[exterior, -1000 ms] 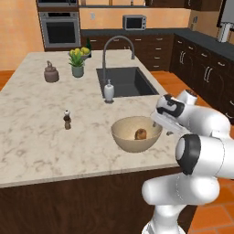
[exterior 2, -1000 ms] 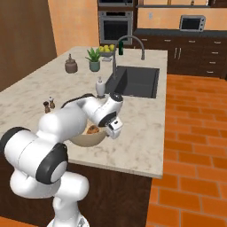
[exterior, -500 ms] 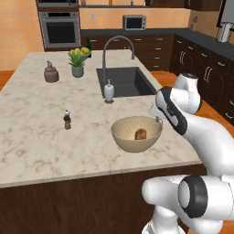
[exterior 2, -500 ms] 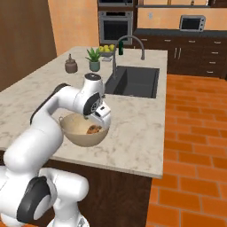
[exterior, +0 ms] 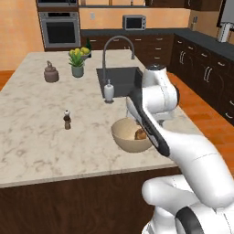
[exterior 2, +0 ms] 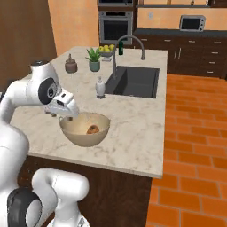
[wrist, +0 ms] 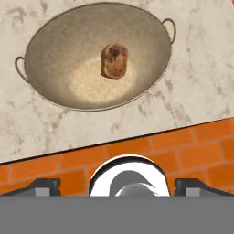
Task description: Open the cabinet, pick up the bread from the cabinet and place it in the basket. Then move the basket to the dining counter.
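The basket (exterior: 131, 135) is seen on the dining counter (exterior: 41, 128), close to the near edge and toward the counter's right side in the left base view, short of the sink (exterior: 118, 80). It stands upright on the marbled stone, with its whole base on the counter. In the hand view two small loop handles are visible at opposite sides of the rim of the basket (wrist: 59, 36).

The bread (wrist: 114, 60) lies inside the basket, near the middle of the speckled floor, touching it. It is also seen in the right base view (exterior 2: 92, 130), low in the bowl, and partly behind the arm in the left base view (exterior: 140, 134).

The gripper (exterior 2: 66, 116) is held over the basket's rim, on the side nearest the counter's near edge. The finger tips (wrist: 43, 186) sit at the bottom corners of the hand view, wide apart, with nothing between them; the pincer is read as open and empty. Below the tips, orange brick floor (wrist: 151, 146) is seen past the counter edge.

Elsewhere on the counter: a soap dispenser (exterior: 109, 90) beside the sink's left edge, under the arched faucet (exterior: 117, 45); a small dark pepper mill (exterior: 67, 119) toward the middle; a brown kettle (exterior: 51, 72) and a potted plant (exterior: 77, 63) near the far edge. A wall oven (exterior: 59, 29) and a microwave (exterior: 134, 21) are noted beyond.
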You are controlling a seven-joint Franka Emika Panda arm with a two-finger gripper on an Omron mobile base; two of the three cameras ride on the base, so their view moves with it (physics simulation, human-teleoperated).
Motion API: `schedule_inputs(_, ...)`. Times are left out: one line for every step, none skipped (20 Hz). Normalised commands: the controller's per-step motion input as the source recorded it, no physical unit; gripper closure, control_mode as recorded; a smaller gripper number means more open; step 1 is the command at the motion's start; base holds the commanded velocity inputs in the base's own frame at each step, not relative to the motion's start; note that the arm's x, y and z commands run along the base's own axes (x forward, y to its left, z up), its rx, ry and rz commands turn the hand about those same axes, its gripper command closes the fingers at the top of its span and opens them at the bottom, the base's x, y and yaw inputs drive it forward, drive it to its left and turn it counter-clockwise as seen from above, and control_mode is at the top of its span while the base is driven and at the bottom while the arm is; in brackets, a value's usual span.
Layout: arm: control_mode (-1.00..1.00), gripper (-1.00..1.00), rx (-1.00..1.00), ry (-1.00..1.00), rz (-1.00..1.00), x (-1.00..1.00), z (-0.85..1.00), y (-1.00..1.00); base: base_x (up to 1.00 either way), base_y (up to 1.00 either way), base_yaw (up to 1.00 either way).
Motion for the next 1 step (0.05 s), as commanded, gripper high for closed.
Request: schedule_inputs(-1.00,-1.00,0.00,0.11,0.02,-0.11,0.43,1.00,0.00,0.00,0.00)
